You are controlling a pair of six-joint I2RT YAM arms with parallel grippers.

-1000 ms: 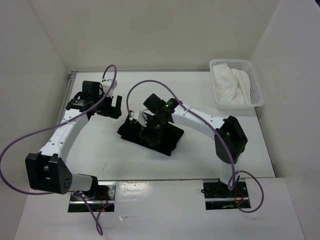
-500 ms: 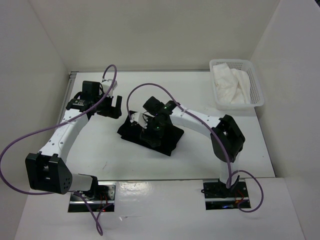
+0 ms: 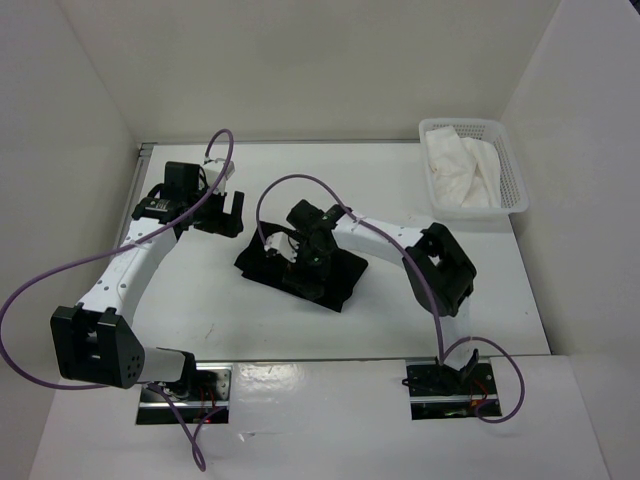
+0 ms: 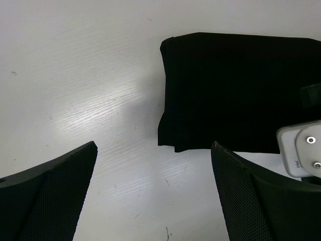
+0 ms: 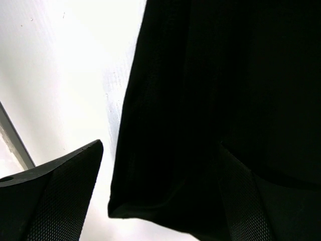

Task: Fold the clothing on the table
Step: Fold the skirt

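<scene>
Black fabric first: lower the wide-open right pincer over the clothing edge, pinch all layers together, leave wide-open left pincer clear above worktop.

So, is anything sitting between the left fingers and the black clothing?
Nothing visible. Only table lies between the open left fingers and the clothing. The right fingers are over the clothing itself, off that path.

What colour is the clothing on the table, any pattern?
The clothing is plain black, no pattern; clearest in left wrist view.
</scene>
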